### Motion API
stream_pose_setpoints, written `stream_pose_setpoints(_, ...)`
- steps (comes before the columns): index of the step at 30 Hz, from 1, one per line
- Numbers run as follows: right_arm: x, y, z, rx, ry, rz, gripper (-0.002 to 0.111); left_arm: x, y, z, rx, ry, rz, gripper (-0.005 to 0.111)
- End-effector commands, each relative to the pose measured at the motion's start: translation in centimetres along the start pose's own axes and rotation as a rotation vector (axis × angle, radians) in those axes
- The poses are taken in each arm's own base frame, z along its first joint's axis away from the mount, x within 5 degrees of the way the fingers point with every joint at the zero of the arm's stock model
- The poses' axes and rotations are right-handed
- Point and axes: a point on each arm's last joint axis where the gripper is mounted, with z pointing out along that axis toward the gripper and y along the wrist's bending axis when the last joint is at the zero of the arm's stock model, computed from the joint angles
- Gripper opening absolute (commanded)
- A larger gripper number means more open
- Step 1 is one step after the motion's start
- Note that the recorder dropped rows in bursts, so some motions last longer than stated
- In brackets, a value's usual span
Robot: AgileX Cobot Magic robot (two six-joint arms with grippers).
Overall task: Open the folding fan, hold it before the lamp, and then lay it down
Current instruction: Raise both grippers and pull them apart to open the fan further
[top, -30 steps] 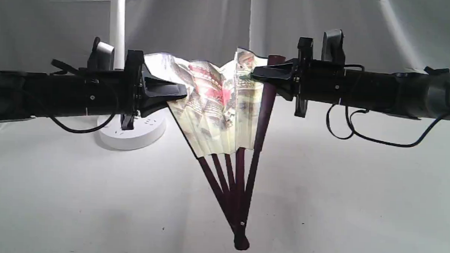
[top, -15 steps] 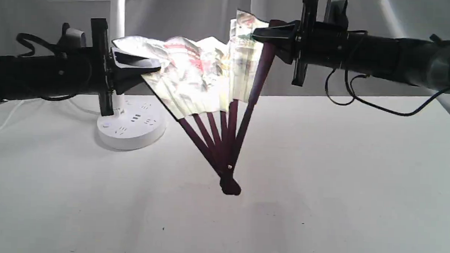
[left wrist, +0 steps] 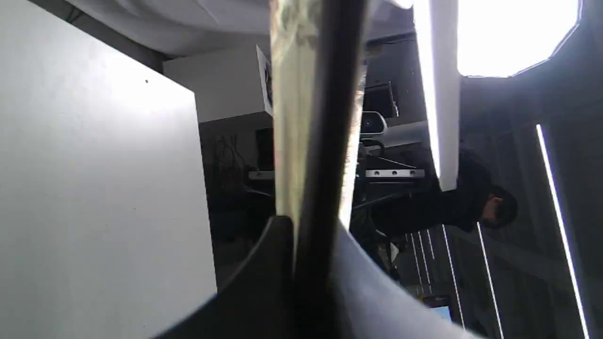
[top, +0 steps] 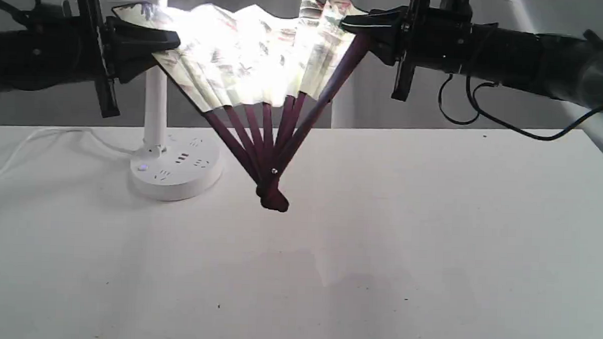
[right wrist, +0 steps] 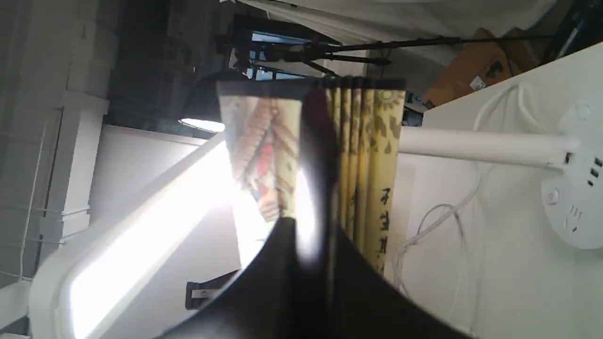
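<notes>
The folding fan [top: 250, 57] hangs spread open in the air, its cream painted leaf glowing with light from behind and its maroon ribs meeting at a pivot [top: 273, 196] just above the table. My left gripper [top: 160, 39] is shut on the fan's left edge. On the opposite side, my right gripper [top: 354, 23] is shut on the right guard rib. The lamp [top: 155, 109] stands behind the fan at the left, its white post rising from a round socket base [top: 176, 172]. The fan's edge [left wrist: 325, 117] runs down the middle of the left wrist view. Its folds [right wrist: 362, 155] and the lamp post [right wrist: 480, 146] show in the right wrist view.
The white table [top: 379, 242] stretches under the fan. A white cord [top: 42, 135] runs left from the lamp base. Grey curtains hang behind. A person in dark clothes [left wrist: 471, 207] shows in the left wrist view.
Both grippers rose and moved apart, the left one going left. The fan spread wider and lifted, its pivot climbing off the table's front, and its leaf now sits lit before the lamp.
</notes>
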Motion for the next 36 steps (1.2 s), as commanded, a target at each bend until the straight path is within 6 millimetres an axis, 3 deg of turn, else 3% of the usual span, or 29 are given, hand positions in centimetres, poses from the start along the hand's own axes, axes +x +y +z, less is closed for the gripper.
stream_pose_setpoints(1,0.1,0.6,-0.3,-0.008,0.024,-0.019,0.0,-0.2,-2.0,-0.4,0.048,-0.032,-0.026,0.0)
stream_pose_setpoints(7,-0.3,0.6,-0.8,-0.006,0.011,-0.02,0.0,0.0,-1.9,-0.4,0.046,-0.031,-0.034,0.0)
stream_pose_setpoints(16,-1.1,0.5,-2.2,0.005,-0.018,0.003,0.0,1.5,0.8,-0.7,0.006,-0.023,-0.131,0.0)
stream_pose_setpoints(24,-1.3,0.5,-2.6,0.009,-0.026,0.013,0.0,1.3,0.6,-1.1,0.007,-0.034,-0.128,0.0)
stream_pose_setpoints(32,-2.6,0.0,-5.4,0.059,-0.065,-0.005,0.0,1.5,0.0,-3.3,-0.001,-0.082,-0.11,0.0)
stream_pose_setpoints(36,-3.2,-0.2,-6.8,0.079,-0.088,-0.011,0.0,1.6,0.7,-4.2,-0.012,-0.102,-0.126,0.0)
